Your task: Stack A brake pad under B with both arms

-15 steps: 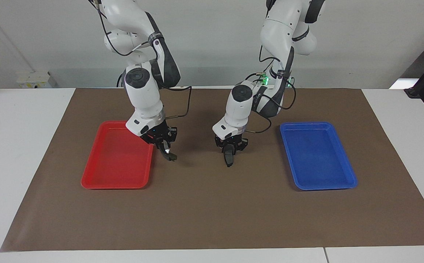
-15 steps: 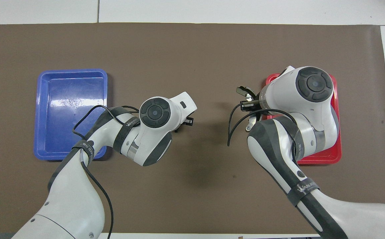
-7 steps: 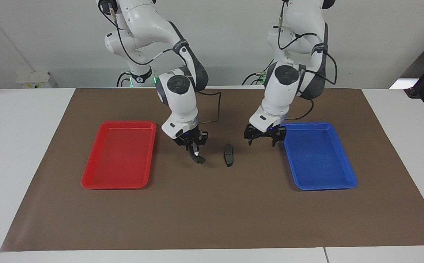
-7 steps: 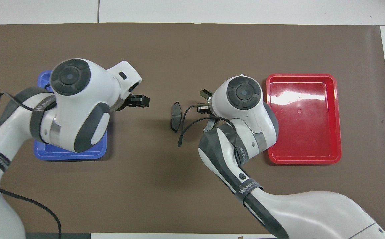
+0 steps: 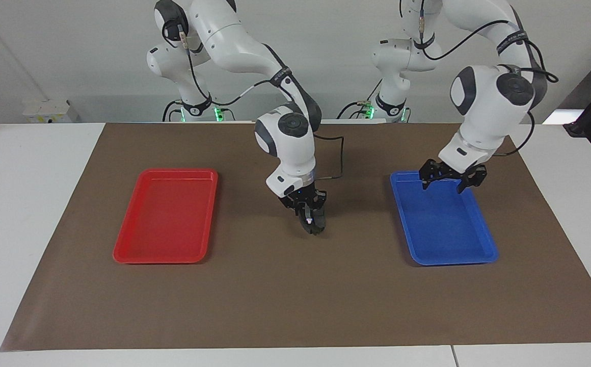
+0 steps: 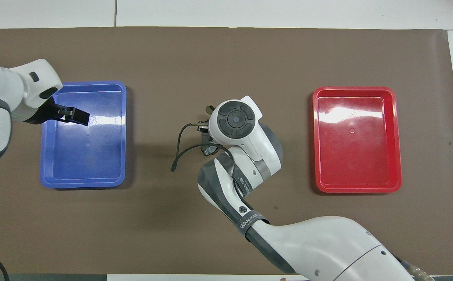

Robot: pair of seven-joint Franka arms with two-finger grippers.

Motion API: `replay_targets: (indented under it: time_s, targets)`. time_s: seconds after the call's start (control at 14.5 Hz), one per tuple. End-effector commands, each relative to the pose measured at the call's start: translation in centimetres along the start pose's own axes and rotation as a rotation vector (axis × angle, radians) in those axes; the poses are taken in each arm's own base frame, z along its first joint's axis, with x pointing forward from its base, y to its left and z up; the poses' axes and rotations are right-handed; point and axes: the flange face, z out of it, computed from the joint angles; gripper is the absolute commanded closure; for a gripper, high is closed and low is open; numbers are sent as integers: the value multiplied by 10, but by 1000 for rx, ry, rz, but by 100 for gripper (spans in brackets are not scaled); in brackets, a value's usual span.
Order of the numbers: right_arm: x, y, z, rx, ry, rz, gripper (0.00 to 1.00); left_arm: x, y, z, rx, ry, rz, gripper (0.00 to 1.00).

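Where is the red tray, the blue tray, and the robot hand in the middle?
red tray (image 5: 165,216), facing view, its bare floor.
blue tray (image 5: 446,224), facing view, its bare floor.
right hand (image 5: 312,224), facing view, between its fingertips, low over the brown mat.

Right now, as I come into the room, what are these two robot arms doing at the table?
The right hand is low over the middle of the brown mat, between the red tray and the blue tray. It holds a small dark piece, and a dark brake pad lies right at its tip; whether the two touch is unclear. The left hand, open and holding nothing, hangs over the blue tray. Both trays hold nothing.
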Motion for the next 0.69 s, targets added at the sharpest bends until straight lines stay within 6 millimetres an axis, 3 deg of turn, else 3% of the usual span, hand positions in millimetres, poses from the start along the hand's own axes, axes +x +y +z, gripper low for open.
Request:
replay_targets:
  time_s: [0.0,0.21,0.62]
  targets:
    - [-10,-16,3,7,12,-1,100,-25,-6,-39,2,-13,16,0]
    - [-8,-12,5,-4,19,-11,100,-32,-17,-64,-1,-42,-3,0]
    - [-12,-11,15,-44,50,-72,100,-47,-19,-82,-6,-61,-14,0]
